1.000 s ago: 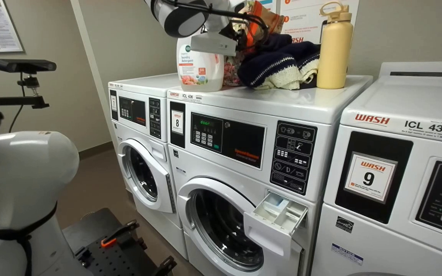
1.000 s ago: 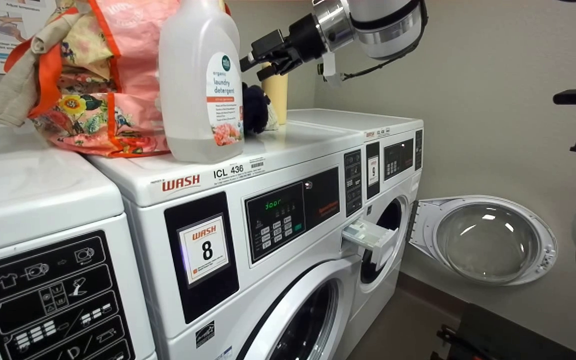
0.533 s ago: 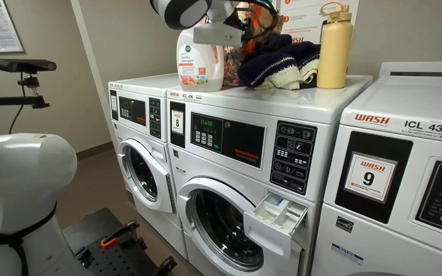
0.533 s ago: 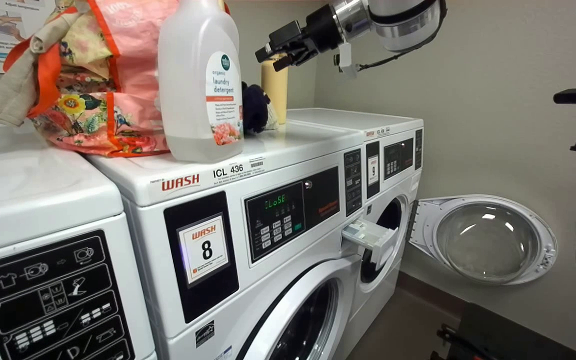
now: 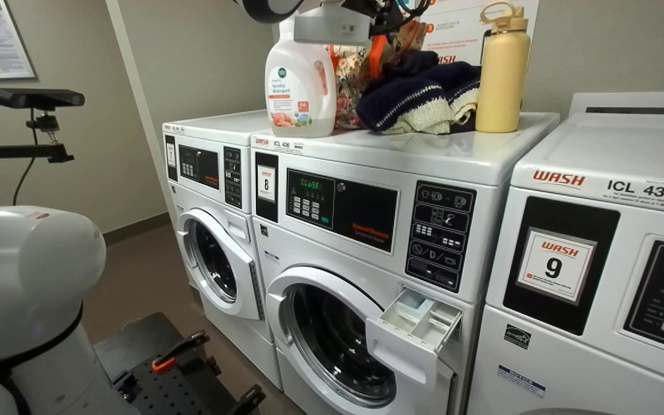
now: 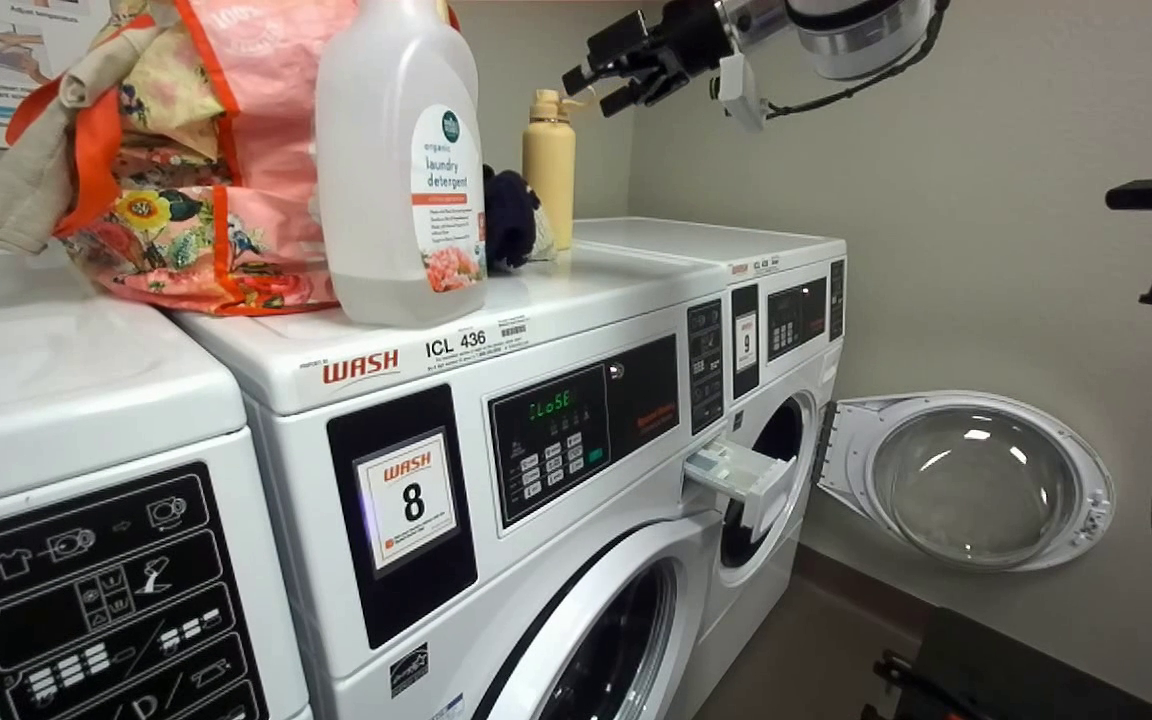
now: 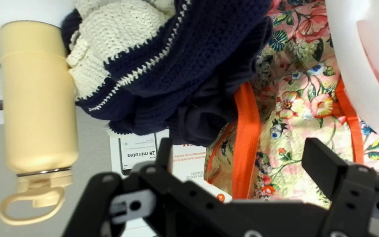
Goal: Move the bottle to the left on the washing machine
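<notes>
The bottle, a white detergent jug [image 5: 297, 98], stands upright at the front left of the washing machine top in an exterior view. In an exterior view the jug [image 6: 376, 180] fills the near end of the top; its cap is cut off. The washing machine [image 5: 332, 245] is white with a dark keypad panel and round door. My gripper [image 6: 597, 92] is open and empty, in the air well apart from the jug. In the wrist view the open jaws [image 7: 240, 158] hold nothing between them, and part of the jug [image 7: 347, 56] shows at the upper right.
A floral bag with orange straps [image 6: 186, 190] stands behind the jug. A dark blue and cream knit cloth [image 5: 424, 86] and a slim yellow bottle [image 5: 502, 80] stand on the same top. An open detergent drawer [image 5: 401, 360] juts out. Other washers [image 5: 614, 323] flank it.
My gripper has moved up and back, away from the jug, staying open. The jug has not moved. The machine's display changed from "door" to "close".
</notes>
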`<state>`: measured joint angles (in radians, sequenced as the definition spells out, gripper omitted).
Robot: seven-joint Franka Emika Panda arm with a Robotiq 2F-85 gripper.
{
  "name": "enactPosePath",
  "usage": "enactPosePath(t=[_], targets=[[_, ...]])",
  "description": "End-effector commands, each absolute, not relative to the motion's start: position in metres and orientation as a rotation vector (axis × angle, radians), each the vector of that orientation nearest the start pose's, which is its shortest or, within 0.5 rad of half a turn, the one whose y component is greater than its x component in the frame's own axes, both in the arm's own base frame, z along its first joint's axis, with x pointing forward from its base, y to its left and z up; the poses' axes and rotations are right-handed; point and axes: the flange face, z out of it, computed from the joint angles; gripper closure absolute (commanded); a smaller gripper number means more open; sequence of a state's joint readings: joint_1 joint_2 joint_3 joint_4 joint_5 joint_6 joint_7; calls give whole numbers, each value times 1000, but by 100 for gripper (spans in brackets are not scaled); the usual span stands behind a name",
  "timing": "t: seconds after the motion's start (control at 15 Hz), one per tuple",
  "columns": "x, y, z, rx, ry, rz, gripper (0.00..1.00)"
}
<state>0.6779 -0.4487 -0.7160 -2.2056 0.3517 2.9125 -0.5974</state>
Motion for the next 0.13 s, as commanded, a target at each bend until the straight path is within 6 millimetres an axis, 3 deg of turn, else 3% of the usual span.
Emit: enactPosePath(t=[0.0,0.07], targets=[[485,-110,632,-2510,-114,-1544,0],[483,-111,632,-2514,-99,-1542,0]])
